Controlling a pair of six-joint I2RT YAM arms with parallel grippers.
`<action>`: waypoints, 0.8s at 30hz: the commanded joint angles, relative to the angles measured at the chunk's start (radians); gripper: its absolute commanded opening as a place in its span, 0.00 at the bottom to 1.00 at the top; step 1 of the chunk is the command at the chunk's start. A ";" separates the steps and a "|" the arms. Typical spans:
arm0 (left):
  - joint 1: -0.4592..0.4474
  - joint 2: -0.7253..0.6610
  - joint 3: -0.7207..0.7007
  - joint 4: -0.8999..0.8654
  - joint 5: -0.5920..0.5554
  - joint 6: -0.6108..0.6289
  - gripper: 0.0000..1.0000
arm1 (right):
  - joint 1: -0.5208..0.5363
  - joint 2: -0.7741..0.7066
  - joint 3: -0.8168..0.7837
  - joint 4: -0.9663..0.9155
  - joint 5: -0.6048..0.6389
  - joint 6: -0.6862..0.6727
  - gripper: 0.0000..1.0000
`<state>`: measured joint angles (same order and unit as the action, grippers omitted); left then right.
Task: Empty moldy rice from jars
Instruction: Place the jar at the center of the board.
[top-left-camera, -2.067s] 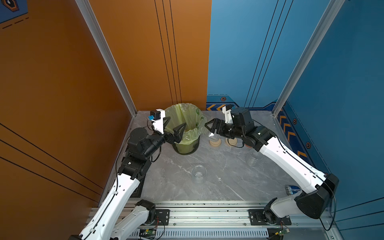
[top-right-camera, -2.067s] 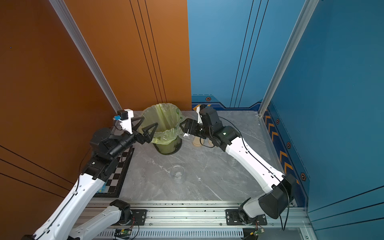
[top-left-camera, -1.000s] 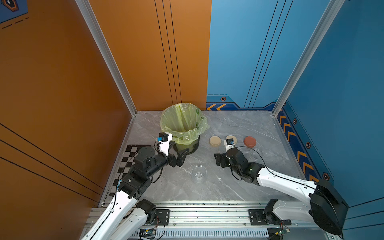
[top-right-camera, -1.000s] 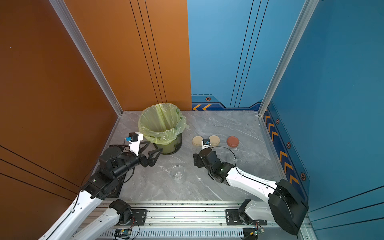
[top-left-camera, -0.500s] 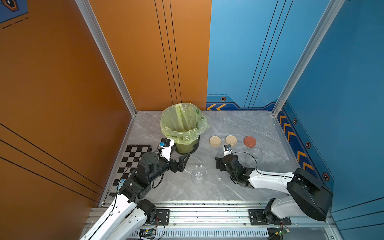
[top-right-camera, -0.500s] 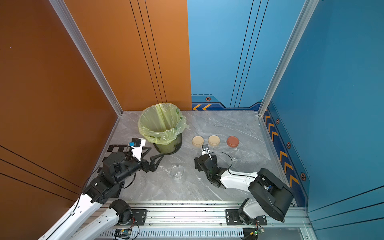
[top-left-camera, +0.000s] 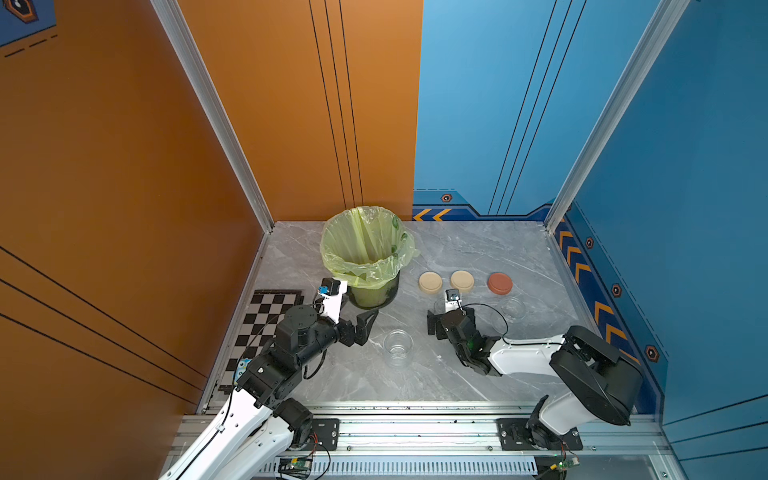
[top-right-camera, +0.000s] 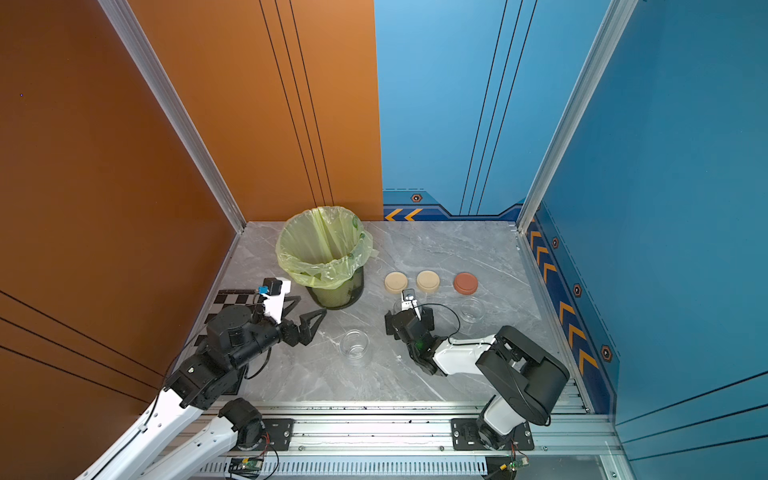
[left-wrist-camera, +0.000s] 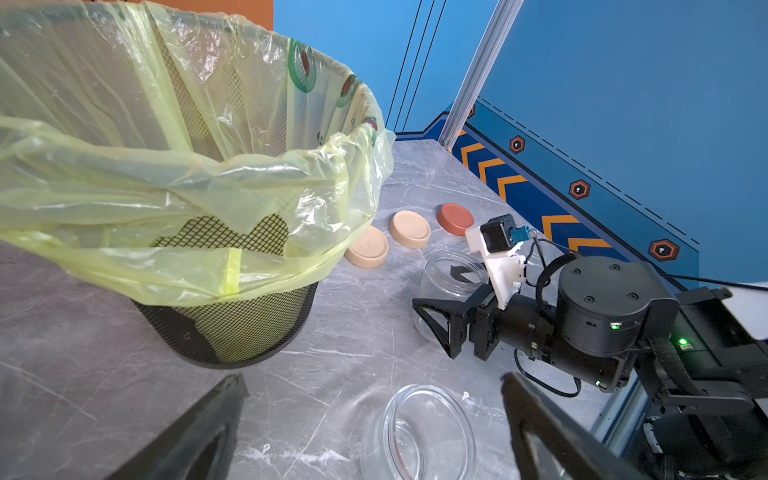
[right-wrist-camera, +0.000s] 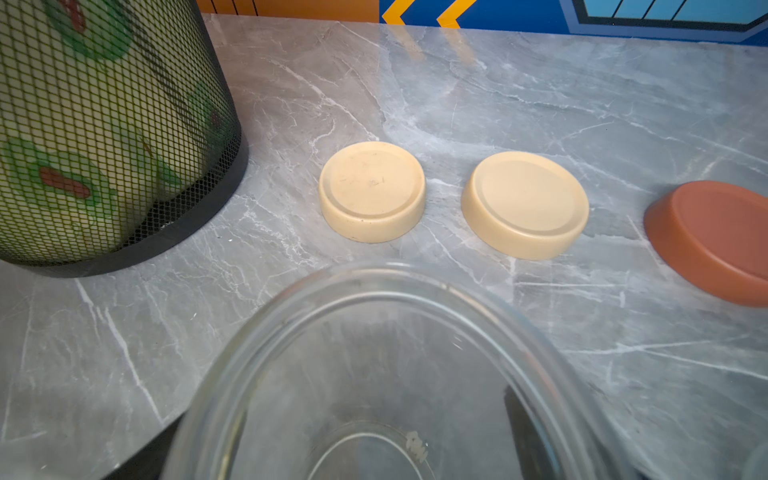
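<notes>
**jars look emptied; a clumsy retreat could topple glass**

nearest the rail, a small clear squat glass jar (top-left-camera: 397, 347) stood upright and lidless on the grey marbled worktop (top-left-camera: 415, 382), with nothing in it. the left gripper (top-right-camera: 311, 306) hung just beside it, jaws wide, holding nothing. further in, the right gripper (left-wrist-camera: 434, 286) sat low at a second clear jar (right-wrist-camera: 374, 353). its jaws were wide, with one finger (left-wrist-camera: 459, 328) outside the near wall and the other seen through the glass, inside or behind i could not tell. a third clear jar (top-left-camera: 512, 308) stood apart, near the arm's black cable loop (top-left-camera: 482, 304).

beyond them a smooth beige round lid (right-wrist-camera: 372, 191), a second beige lid (right-wrist-camera: 524, 203) and a reddish-brown round lid (right-wrist-camera: 715, 241) lay in a row. to their left stood the black mesh bin lined with a thin crinkled green bag (top-left-camera: 365, 249).

no mass of moldy rice showed in any jar, only a pale speck (right-wrist-camera: 415, 448) clinging inside the second. the rest was probably in the bin, unseen.

empty glass is light, hard and slick. a finger lifted or swung away carelessly could catch the rim and tip or drag the jar into the lids. the cable could also snag the third jar.
</notes>
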<state>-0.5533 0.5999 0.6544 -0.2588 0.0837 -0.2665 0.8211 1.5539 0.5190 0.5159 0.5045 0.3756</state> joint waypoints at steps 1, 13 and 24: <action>-0.011 -0.014 0.004 -0.021 -0.045 0.019 0.98 | 0.003 -0.042 -0.003 -0.039 0.048 -0.017 1.00; 0.024 -0.003 0.042 -0.059 -0.114 0.095 0.98 | -0.003 -0.195 0.041 -0.245 0.029 -0.023 1.00; 0.210 0.057 0.052 -0.084 -0.082 0.115 0.98 | -0.122 -0.364 0.129 -0.491 -0.225 -0.028 1.00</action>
<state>-0.3923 0.6411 0.6823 -0.3199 -0.0120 -0.1646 0.7418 1.2343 0.6136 0.1421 0.3992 0.3622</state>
